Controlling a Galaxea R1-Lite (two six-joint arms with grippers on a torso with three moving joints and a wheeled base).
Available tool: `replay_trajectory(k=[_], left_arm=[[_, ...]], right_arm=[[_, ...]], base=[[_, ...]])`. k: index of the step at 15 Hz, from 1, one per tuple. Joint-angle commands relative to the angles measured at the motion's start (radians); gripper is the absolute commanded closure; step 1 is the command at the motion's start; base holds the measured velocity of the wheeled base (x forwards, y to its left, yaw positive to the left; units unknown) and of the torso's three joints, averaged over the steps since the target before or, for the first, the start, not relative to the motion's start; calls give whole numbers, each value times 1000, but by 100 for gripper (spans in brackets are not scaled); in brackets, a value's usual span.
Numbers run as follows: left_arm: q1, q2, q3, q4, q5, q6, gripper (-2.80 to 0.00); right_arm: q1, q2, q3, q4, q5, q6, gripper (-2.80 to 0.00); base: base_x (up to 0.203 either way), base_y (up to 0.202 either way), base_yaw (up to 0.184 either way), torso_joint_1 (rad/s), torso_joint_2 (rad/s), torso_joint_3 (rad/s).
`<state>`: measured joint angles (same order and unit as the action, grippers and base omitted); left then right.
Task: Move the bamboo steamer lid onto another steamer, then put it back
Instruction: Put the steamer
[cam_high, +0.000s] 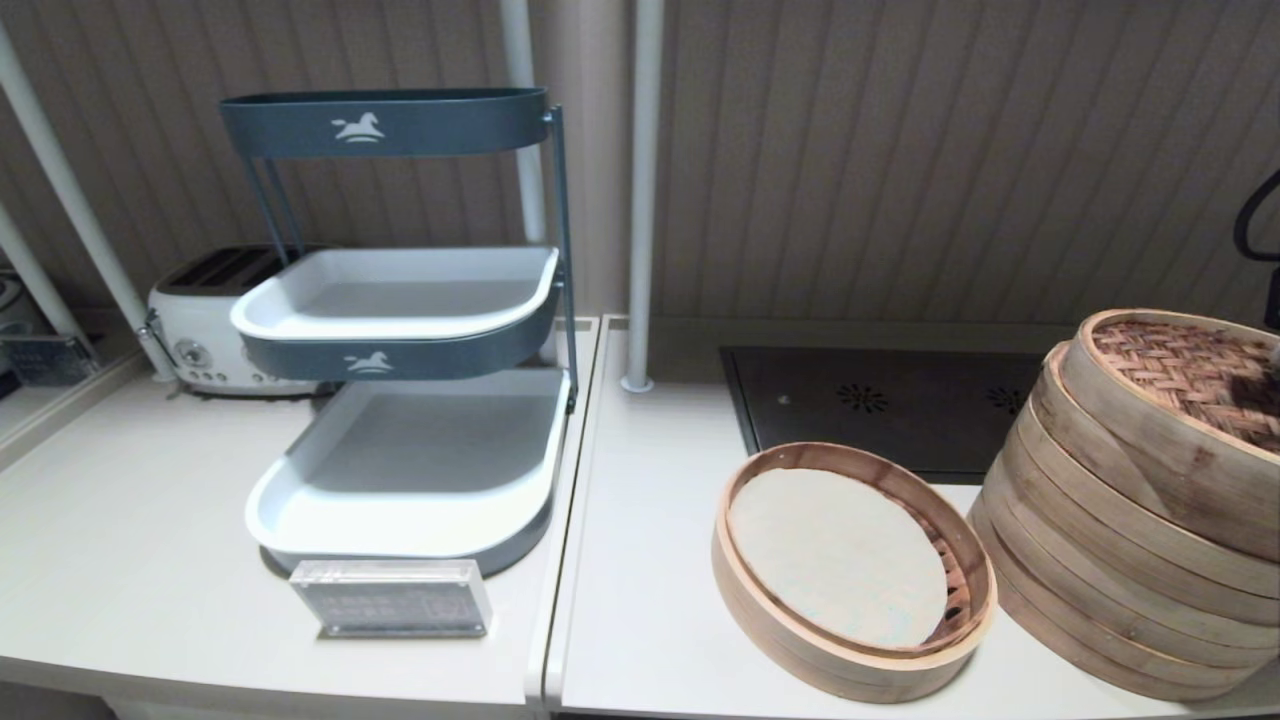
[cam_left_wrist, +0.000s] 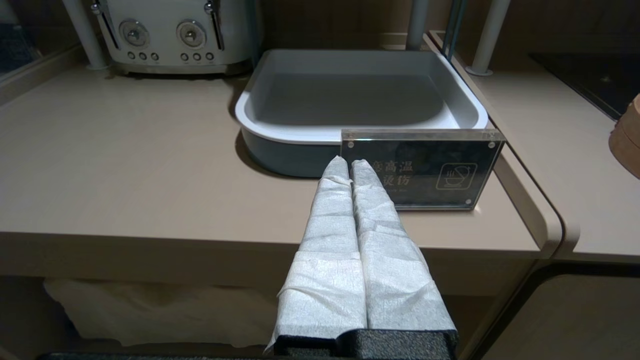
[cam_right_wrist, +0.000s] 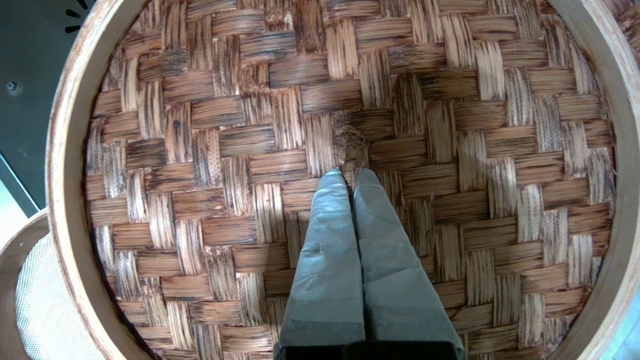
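The bamboo steamer lid (cam_high: 1180, 400), reddish-brown woven top in a pale rim, sits tilted over the tall stack of pale steamer rings (cam_high: 1090, 560) at the right of the counter. The right wrist view is filled by the lid's weave (cam_right_wrist: 240, 165). My right gripper (cam_right_wrist: 350, 172) is shut there, its wrapped fingertips pinching the small centre loop (cam_right_wrist: 354, 145). Only a bit of the right arm itself is visible at the right edge of the head view. My left gripper (cam_left_wrist: 349, 164) is shut on nothing, low in front of the left counter's edge.
A low single-ring steamer with a pale round liner (cam_high: 850, 570) stands just left of the stack, in front of a black hob (cam_high: 880, 400). On the left counter are a tiered tray rack (cam_high: 410, 470), an acrylic sign (cam_high: 390, 598) and a white toaster (cam_high: 200, 330).
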<state>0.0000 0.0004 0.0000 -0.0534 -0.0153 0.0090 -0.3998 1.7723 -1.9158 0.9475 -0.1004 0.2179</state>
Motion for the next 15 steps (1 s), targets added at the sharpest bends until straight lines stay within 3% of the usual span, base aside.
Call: replay_trajectory(k=[1, 15], left_arm=[[0, 0, 28, 0, 0, 0, 0], [0, 0, 28, 0, 0, 0, 0]], right_arm=[[2, 4, -6, 4, -1, 0, 0], [1, 6, 7, -15, 1, -2, 0]], base=[[0, 0, 0, 0, 0, 0], [0, 0, 0, 0, 0, 0]])
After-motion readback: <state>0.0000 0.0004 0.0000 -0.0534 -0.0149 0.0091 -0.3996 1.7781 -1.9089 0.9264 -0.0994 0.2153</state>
